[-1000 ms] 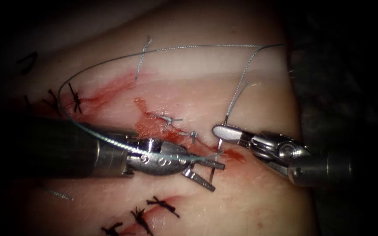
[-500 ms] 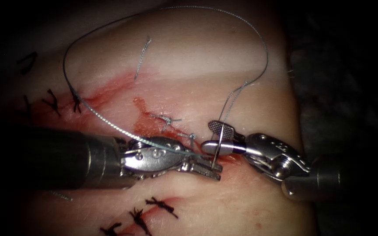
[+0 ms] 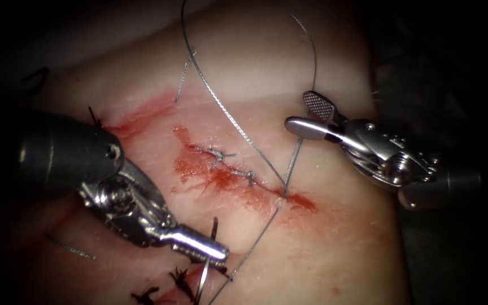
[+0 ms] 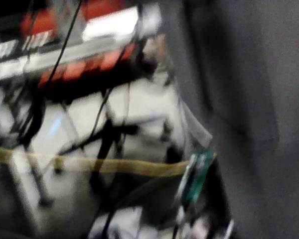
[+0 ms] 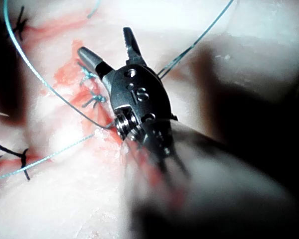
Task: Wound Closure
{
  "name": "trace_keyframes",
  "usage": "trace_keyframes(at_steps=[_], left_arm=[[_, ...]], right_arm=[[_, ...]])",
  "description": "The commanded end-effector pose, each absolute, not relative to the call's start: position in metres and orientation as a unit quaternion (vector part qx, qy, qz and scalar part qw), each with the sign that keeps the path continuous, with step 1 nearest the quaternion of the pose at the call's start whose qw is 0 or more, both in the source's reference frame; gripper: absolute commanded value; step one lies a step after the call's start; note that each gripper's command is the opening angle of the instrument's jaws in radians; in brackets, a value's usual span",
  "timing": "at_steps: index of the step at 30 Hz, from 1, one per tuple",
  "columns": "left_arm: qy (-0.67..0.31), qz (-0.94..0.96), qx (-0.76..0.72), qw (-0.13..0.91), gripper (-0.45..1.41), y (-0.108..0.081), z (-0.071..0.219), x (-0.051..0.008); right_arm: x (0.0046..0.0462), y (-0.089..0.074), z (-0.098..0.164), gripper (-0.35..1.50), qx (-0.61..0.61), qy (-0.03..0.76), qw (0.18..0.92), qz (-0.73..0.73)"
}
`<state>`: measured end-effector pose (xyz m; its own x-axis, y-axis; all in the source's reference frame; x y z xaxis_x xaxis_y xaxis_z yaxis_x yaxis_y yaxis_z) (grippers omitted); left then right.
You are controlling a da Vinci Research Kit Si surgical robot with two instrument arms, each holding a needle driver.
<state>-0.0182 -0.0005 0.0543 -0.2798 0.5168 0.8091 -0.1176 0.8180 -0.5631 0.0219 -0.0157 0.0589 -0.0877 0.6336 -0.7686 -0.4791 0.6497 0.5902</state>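
My left jaws [image 3: 213, 252] clamp the needle [image 3: 201, 282]; right jaws [image 3: 306, 113] gape empty. Overpulling the thread [image 3: 244, 144] could tear the tissue [image 3: 323, 248].

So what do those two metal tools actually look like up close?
Both are silvery steel on dark cylindrical shafts. The left gripper has smooth rounded fingers behind a riveted wrist. The right gripper has one cross-hatched pad, and its wrist is stamped with an S.

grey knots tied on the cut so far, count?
2: one knot at the cut's upper-left part, a second knot just right of it. More may be hidden under the red fluid.
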Motion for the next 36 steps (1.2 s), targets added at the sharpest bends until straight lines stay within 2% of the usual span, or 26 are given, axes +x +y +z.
trace_keyframes(at_steps=[1,4,9,11,12,13,14,15,16,18,22,25,28,33,36], left_arm=[[-0.753,0.269,-0.135,0.586,-0.45,-0.001,0.055,-0.0187],[-0.752,0.278,-0.206,0.561,-0.45,0.006,0.049,-0.0141],[-0.641,0.282,-0.436,0.565,-0.45,0.015,0.041,-0.004],[-0.62,0.288,-0.46,0.566,-0.45,0.016,0.04,-0.0029],[-0.602,0.292,-0.478,0.569,-0.45,0.017,0.04,-0.0019],[-0.572,0.296,-0.501,0.578,-0.45,0.017,0.04,-0.0004],[-0.572,0.296,-0.501,0.578,-0.45,0.017,0.04,-0.0004],[-0.561,0.296,-0.508,0.583,-0.45,0.017,0.04,-0.0001],[-0.546,0.303,-0.53,0.574,-0.45,0.018,0.04,-0.0002],[-0.545,0.305,-0.542,0.563,-0.45,0.017,0.041,-0.0005],[-0.552,0.304,-0.612,0.478,-0.45,0.016,0.043,-0.0043],[-0.563,0.298,-0.63,0.445,-0.45,0.015,0.044,-0.0074],[-0.567,0.298,-0.63,0.438,-0.45,0.015,0.045,-0.0079],[-0.588,0.297,-0.613,0.435,-0.45,0.015,0.045,-0.0082],[-0.59,0.299,-0.613,0.433,-0.45,0.015,0.045,-0.0081]], right_arm=[[0.0225,-0.016,0.059,1.2,0.064,0.611,0.672,0.413],[0.0223,-0.015,0.058,1.18,0.053,0.612,0.676,0.407],[0.0228,-0.013,0.056,1.13,0.012,0.637,0.67,0.38],[0.0229,-0.013,0.055,1.15,0.009,0.637,0.671,0.379],[0.0231,-0.013,0.054,1.08,0.008,0.638,0.668,0.382],[0.0235,-0.012,0.053,0.59,0.019,0.639,0.668,0.382],[0.0235,-0.012,0.053,0.59,0.019,0.639,0.668,0.382],[0.0238,-0.012,0.052,-0.08,0.042,0.646,0.669,0.365],[0.0247,-0.013,0.051,-0.35,0.09,0.661,0.671,0.324],[0.0254,-0.013,0.05,-0.35,0.118,0.66,0.673,0.313],[0.0297,-0.017,0.053,-0.35,0.185,0.635,0.706,0.252],[0.0328,-0.02,0.057,-0.35,0.216,0.59,0.745,0.226],[0.0333,-0.021,0.058,-0.35,0.224,0.58,0.751,0.222],[0.0319,-0.017,0.057,-0.35,0.194,0.59,0.731,0.282],[0.0314,-0.018,0.058,-0.35,0.223,0.581,0.733,0.274]])
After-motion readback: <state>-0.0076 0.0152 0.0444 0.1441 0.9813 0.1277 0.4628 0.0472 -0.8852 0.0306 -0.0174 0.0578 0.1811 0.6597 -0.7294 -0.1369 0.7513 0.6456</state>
